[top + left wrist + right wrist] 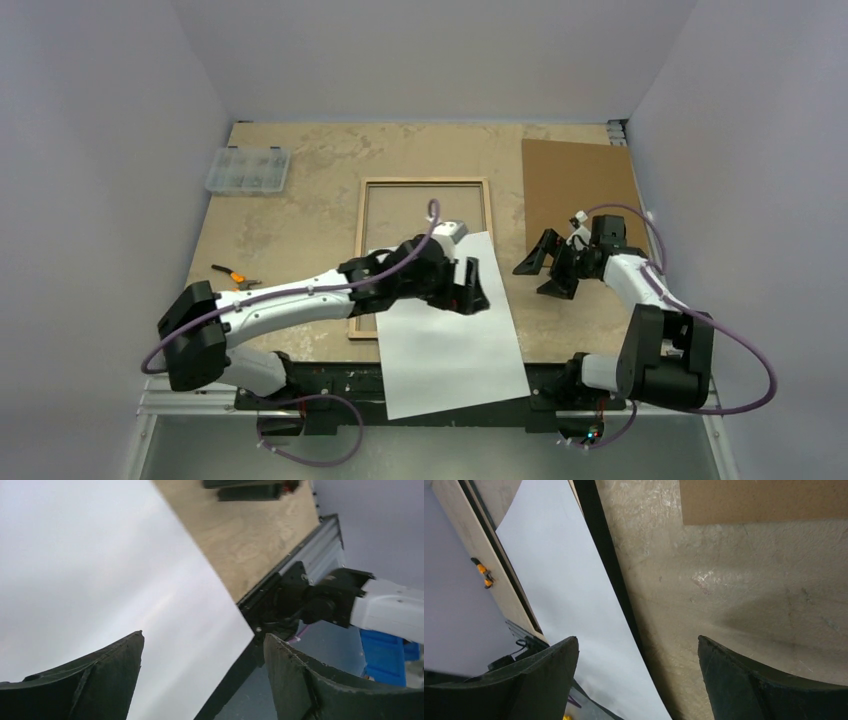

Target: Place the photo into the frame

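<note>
Spanning the workspace, a mottled tan table top (300,220) carries all items.

- Large thin glossy photo (450,350): lies white side up and skewed, its far end over the near right corner of the frame, its near end overhanging the table's near edge. Printed side not visible.
- Large thin rectangular frame (362,230): lies flat at table centre, light tan wood side up, opening partly covered.
- Plain brown backing board (575,190): flat at far right, apart from the frame.
- Left gripper (475,290): over the photo, fingers spread, nothing between them; its arm crosses and hides part of the frame's left rail.
- Right gripper (535,280): just right of the photo's edge, fingers spread, holding nothing.
- Clear plastic compartment box (248,168): far left corner.
- Orange-handled pliers (235,276): left edge.
</note>
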### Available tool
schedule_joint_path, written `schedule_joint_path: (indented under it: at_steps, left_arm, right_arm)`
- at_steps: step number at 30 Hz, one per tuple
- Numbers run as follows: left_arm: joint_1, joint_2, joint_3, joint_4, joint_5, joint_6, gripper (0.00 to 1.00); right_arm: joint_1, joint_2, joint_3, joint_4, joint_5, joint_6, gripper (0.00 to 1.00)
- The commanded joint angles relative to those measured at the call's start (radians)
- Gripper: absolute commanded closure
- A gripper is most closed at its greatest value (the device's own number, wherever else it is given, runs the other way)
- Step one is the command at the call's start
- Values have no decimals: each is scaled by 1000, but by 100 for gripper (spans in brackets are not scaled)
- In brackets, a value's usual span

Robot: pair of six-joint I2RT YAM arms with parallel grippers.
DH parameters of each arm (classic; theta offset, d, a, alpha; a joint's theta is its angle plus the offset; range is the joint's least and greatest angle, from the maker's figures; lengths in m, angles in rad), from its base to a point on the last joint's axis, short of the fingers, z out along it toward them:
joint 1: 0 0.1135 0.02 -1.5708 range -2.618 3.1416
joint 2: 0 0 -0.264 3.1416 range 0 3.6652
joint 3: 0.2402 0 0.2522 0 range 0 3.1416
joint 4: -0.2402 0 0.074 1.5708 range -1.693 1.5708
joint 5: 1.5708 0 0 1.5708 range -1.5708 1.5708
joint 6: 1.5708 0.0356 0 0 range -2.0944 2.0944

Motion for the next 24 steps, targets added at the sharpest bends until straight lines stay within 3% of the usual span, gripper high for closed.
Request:
schedule_joint_path:
  at_steps: [1,6,10,15,24]
  left_arm:
    - [124,-151,-234,46,25,-149,14]
    - [272,-344,-450,-198,-51,-263,15]
    - [311,-413,-557,-311,-97,-321,15]
    - [312,-376,-602,-297,-78,-354,16]
    - [312,-286,-539,-292,-73,-310,18]
  right_arm:
    - [11,40,-42,57,-94,0,15]
    - [38,81,-71,85,-131,2,20]
    - [82,103,-82,107,-126,20,22]
    - [118,125,-110,127,-135,27,27]
    - [135,67,-135,126,-261,54,41]
